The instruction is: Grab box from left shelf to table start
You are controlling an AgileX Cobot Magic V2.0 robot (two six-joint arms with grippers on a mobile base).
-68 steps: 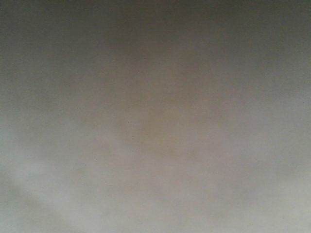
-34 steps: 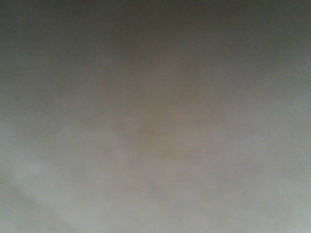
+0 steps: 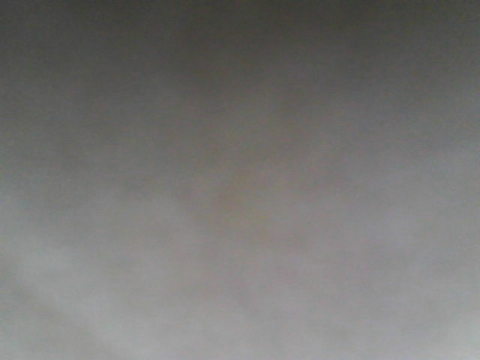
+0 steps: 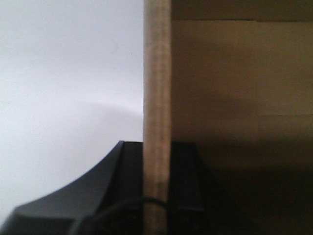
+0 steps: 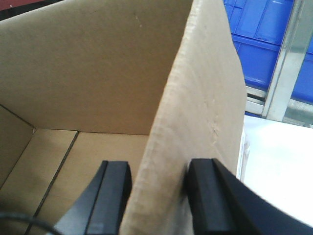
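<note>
Right wrist-mounted view is filled by the box [image 5: 98, 73], an open brown cardboard carton seen from above its rim, with its inner floor and far wall bare. Beside it lies a white surface, most likely the tabletop [image 5: 279, 171]; whether the carton's base touches it I cannot tell. Behind stand blue plastic bins [image 5: 264, 44] and a silvery metal upright [image 5: 288, 63], both well apart from the carton, which suggests the box is already off the shelf. The right hand [image 5: 159, 196] straddles one side wall, one black finger inside and one outside, closed narrow onto the cardboard. The left hand [image 4: 156, 191] pinches a wall the same way, seen edge-on in its own view. Gripping thin walls rather than the body makes sense: the carton looks too broad for either hand to span, and two holds should keep it level. Exterior front-facing view gives only grey-brown blur, probably something very close to the lens.
</note>
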